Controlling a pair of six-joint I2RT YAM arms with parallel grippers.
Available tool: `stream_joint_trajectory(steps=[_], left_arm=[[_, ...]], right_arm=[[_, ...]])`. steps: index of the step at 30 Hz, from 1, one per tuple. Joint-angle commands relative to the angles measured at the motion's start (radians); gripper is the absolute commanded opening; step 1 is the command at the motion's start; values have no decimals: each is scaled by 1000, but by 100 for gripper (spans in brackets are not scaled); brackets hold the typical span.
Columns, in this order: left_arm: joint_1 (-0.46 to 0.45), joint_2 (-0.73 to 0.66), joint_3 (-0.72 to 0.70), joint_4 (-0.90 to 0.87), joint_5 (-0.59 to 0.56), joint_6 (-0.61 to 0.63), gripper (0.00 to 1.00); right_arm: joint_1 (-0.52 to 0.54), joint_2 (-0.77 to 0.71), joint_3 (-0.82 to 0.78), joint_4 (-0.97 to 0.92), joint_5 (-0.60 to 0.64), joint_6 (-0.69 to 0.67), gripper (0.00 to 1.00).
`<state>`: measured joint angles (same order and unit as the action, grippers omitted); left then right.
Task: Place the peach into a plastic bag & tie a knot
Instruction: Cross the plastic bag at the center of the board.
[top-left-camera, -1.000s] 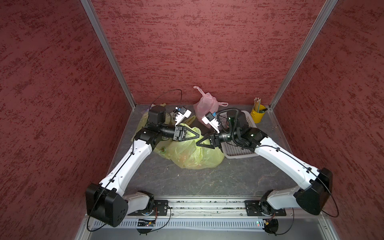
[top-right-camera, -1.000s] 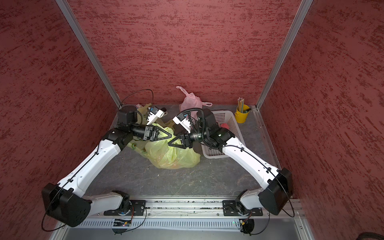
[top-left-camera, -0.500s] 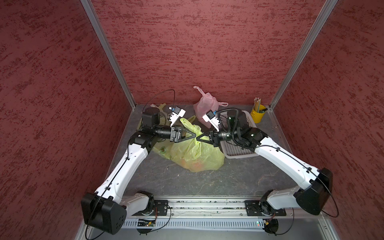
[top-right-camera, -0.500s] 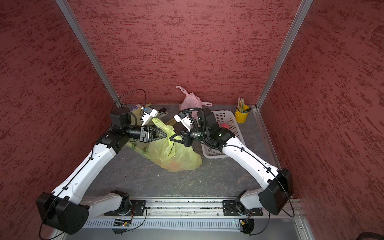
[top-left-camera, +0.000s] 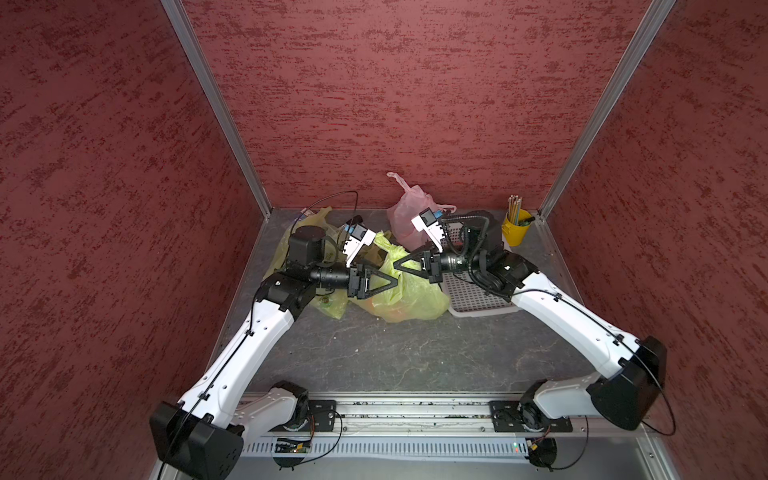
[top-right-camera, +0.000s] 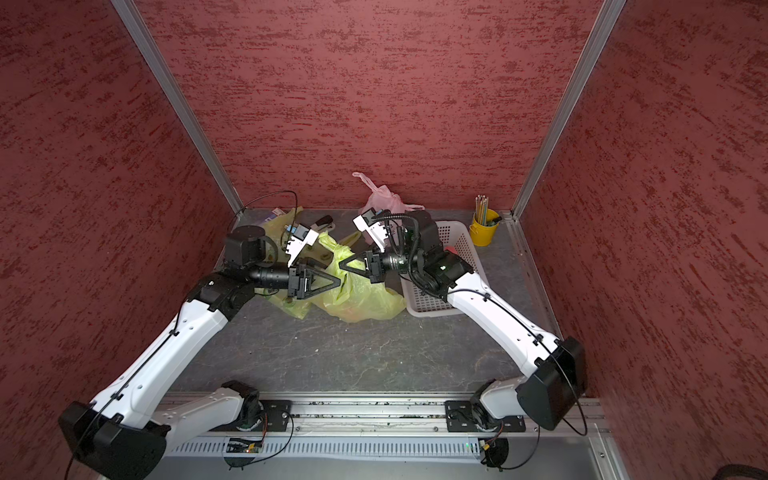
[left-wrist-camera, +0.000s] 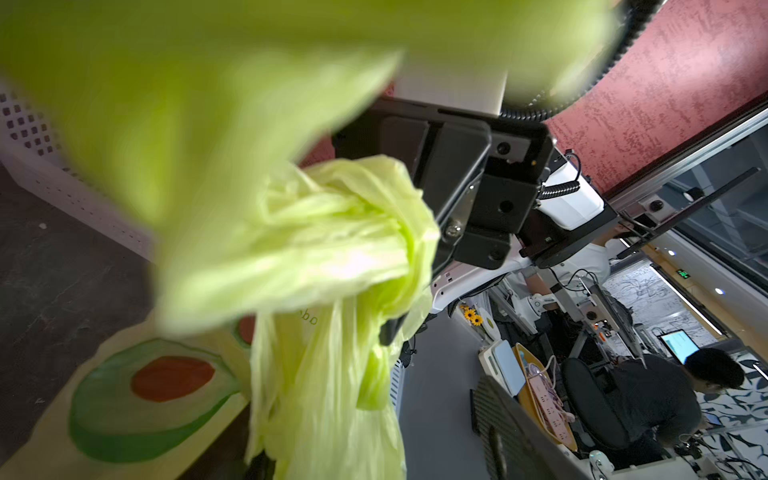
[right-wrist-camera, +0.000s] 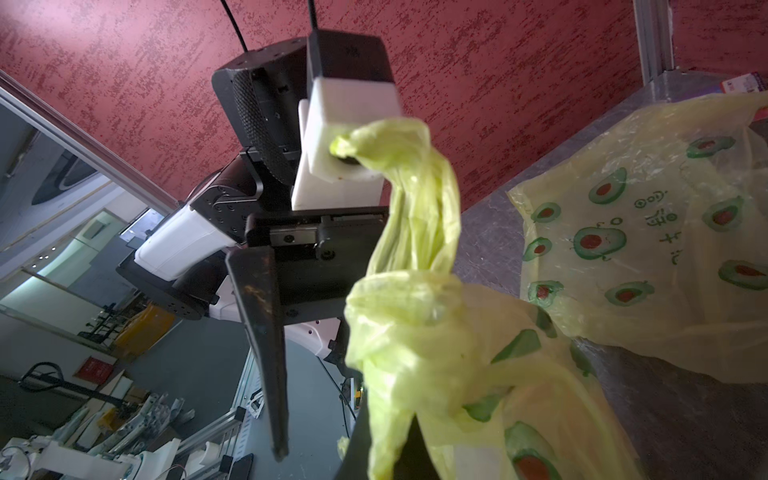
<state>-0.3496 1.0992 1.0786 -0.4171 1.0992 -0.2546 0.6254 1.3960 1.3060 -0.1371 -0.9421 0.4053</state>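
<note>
Resting on the counter (top-left-camera: 395, 357), the bag (top-left-camera: 419, 297) carries the peach (top-left-camera: 395, 319) at its base, its twisted neck (right-wrist-camera: 419, 216) running up into the right tool (top-left-camera: 397, 266), clamped on it, the left tool (top-left-camera: 394, 278) just beside, jaws apart.

Red textured walls (top-left-camera: 415, 104), aluminium posts (top-left-camera: 217, 104), grey marbled floor (top-left-camera: 395, 353), perhaps an office (left-wrist-camera: 623, 374) beyond.

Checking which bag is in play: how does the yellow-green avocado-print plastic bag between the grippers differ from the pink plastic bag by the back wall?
The yellow-green avocado-print plastic bag carries avocado pictures; the pink plastic bag looks plain. The yellow-green bag lies mid-table, the pink one farther back. The right gripper is shut on the yellow-green bag's twisted top; no gripper touches the pink bag. Both are thin, crumpled plastic.
</note>
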Motion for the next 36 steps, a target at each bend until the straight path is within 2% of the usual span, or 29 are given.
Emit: stream_joint_trajectory(steps=[1, 8, 11, 16, 21, 25, 36], left_arm=[[-10, -16, -8, -45, -68, 53, 71], [-32, -12, 4, -79, -135, 92, 58], [-46, -6, 15, -111, -168, 114, 41], [-38, 0, 31, -139, -234, 118, 0], [14, -22, 20, -83, -216, 62, 0], [22, -33, 34, -79, -216, 49, 0], [26, -42, 61, -86, -164, 29, 0]], right_arm=[[-9, -5, 23, 97, -30, 41, 0], [-12, -6, 16, 91, -49, 46, 0], [-13, -8, 14, 92, -56, 49, 0], [-13, -8, 15, 54, -54, 23, 0], [-13, -12, 17, -13, -40, -20, 0], [-13, -16, 21, -55, -22, -51, 8], [-15, -2, 41, -121, 62, -98, 13]])
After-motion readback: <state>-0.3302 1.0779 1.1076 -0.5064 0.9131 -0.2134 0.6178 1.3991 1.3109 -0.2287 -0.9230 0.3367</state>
